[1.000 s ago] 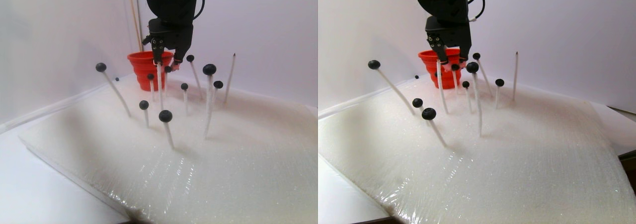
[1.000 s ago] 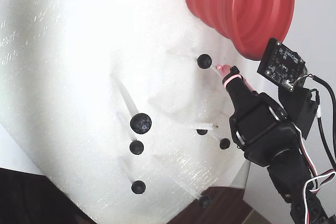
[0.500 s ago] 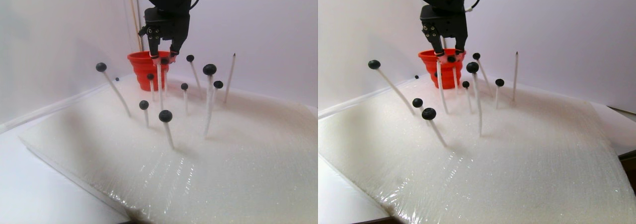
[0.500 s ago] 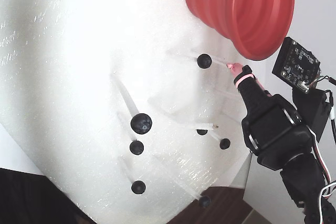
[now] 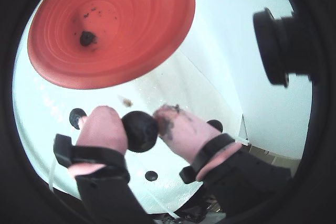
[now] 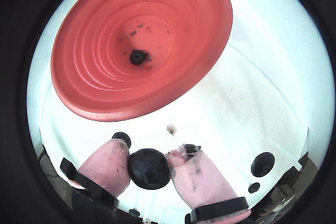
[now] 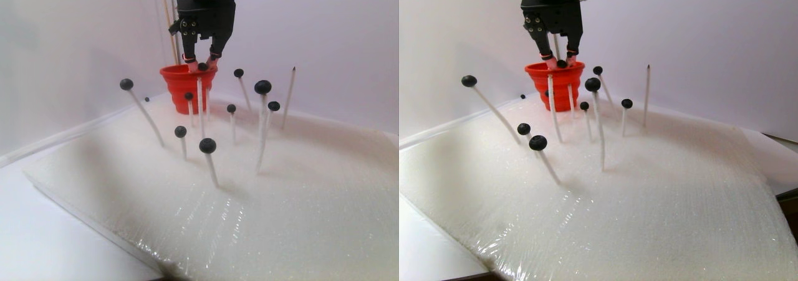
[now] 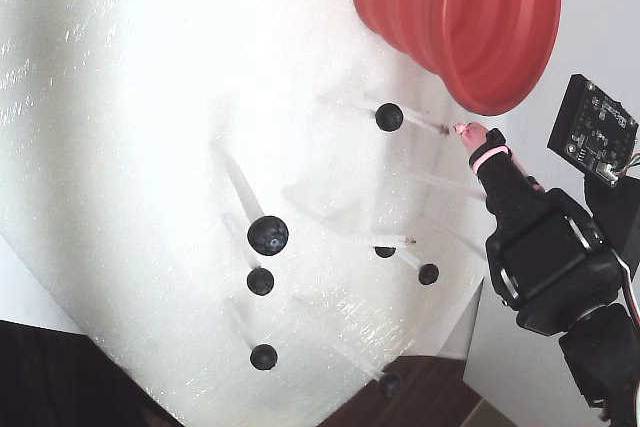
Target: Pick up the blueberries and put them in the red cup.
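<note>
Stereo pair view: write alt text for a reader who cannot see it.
A black gripper holds one blueberry just above the rim of the red cup. In front, more blueberries sit atop thin white sticks stuck in a white foam sheet.

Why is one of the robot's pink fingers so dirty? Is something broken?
Nothing looks broken. The gripper holds a blueberry, and one pink fingertip carries dark smears, probably berry juice. Dark specks also dot the inside of the red cup, where one blueberry already lies.

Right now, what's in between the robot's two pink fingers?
A blueberry sits squeezed between the gripper's pink fingers, touching both. Both wrist views show it, with the red cup just ahead.
</note>
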Robot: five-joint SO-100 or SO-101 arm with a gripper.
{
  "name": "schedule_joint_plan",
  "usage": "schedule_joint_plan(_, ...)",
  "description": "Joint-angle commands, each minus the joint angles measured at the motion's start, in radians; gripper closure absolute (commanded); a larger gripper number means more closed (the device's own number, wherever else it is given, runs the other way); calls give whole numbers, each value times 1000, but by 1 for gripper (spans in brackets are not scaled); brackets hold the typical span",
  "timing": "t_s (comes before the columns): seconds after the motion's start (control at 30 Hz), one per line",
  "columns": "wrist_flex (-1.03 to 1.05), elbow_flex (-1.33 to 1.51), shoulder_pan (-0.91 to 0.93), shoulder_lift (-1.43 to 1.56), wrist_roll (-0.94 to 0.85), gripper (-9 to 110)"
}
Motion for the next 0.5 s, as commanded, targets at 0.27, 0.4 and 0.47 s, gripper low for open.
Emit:
schedule_joint_plan(0.27,2,-49,-25,123,3,89)
schedule_joint_plan(0.4,-15,-72,-28,94,2,89)
schedule_joint_plan(0.47,-18,-74,-34,92,3,88)
